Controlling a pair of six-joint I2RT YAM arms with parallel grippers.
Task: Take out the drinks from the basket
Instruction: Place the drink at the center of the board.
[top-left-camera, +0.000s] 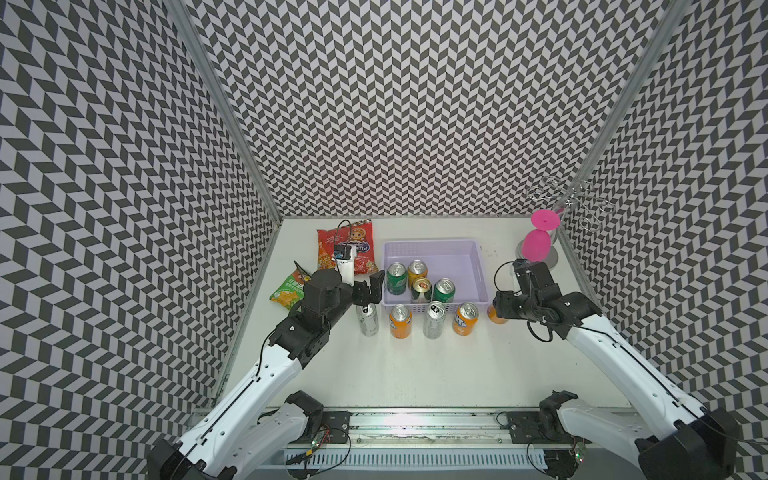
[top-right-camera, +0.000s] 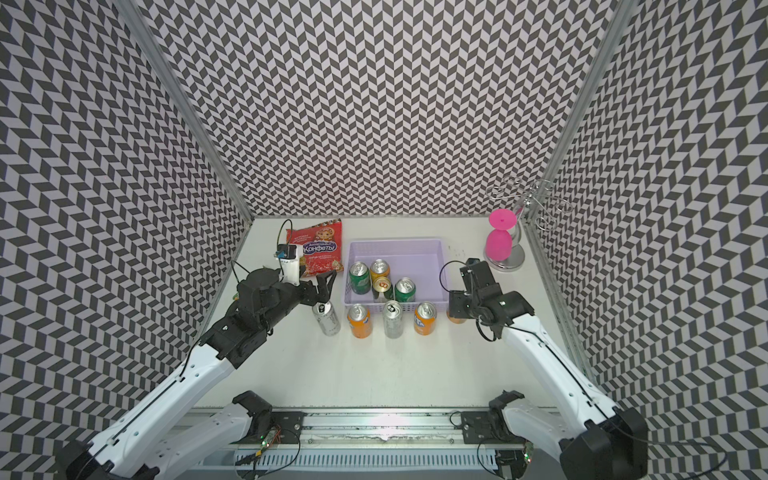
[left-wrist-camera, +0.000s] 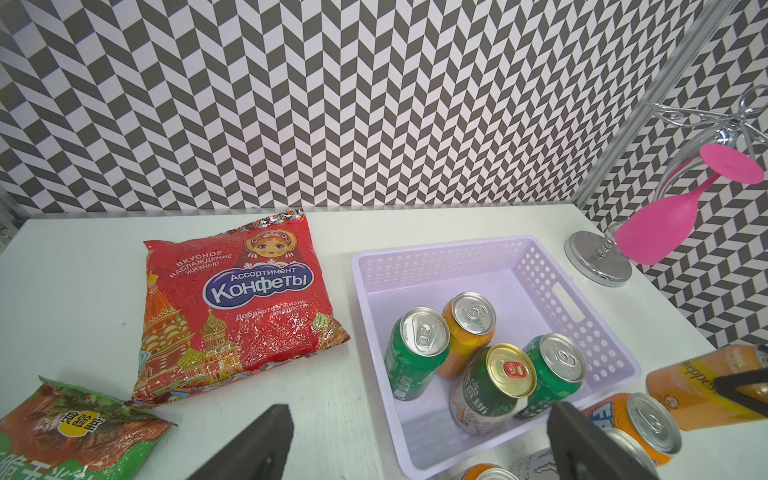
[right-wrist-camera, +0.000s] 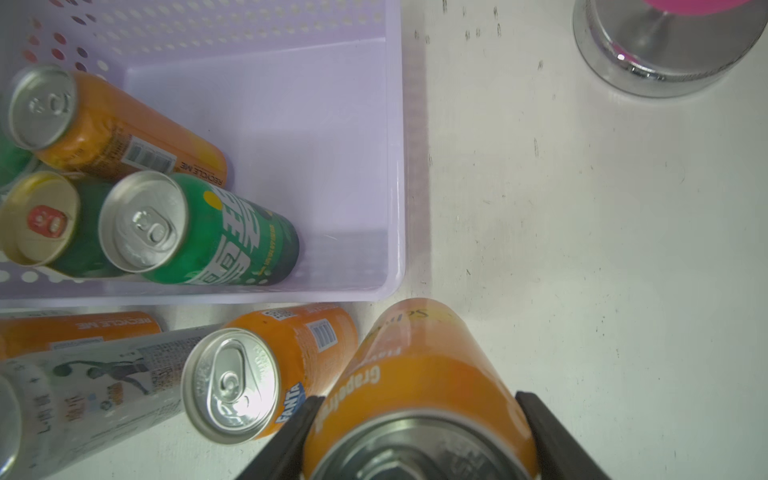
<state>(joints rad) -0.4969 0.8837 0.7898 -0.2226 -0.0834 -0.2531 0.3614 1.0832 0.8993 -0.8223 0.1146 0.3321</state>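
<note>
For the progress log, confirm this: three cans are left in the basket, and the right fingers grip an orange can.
Wrong count. Four cans are left in the basket: two green, one orange, one gold-topped, as the left wrist view shows. The right fingers do grip an orange can.

lab test booth: chevron-patterned walls (top-left-camera: 415, 104) around white table (top-left-camera: 415, 365).

Black-and-white chevron walls (top-left-camera: 395, 104) frame a white table (top-left-camera: 415, 374). A dot-perforated lavender basket (top-left-camera: 430, 251) carries green cans (top-left-camera: 396, 279), silver-topped, and a dark green can (top-left-camera: 421, 287) topped gold with a red tab. Orange cans (top-left-camera: 400, 322) and silver cans (top-left-camera: 434, 324) join a red snack bag (top-left-camera: 361, 241), a green snack bag (top-left-camera: 286, 293) and a pink goblet (top-left-camera: 536, 245).
</note>
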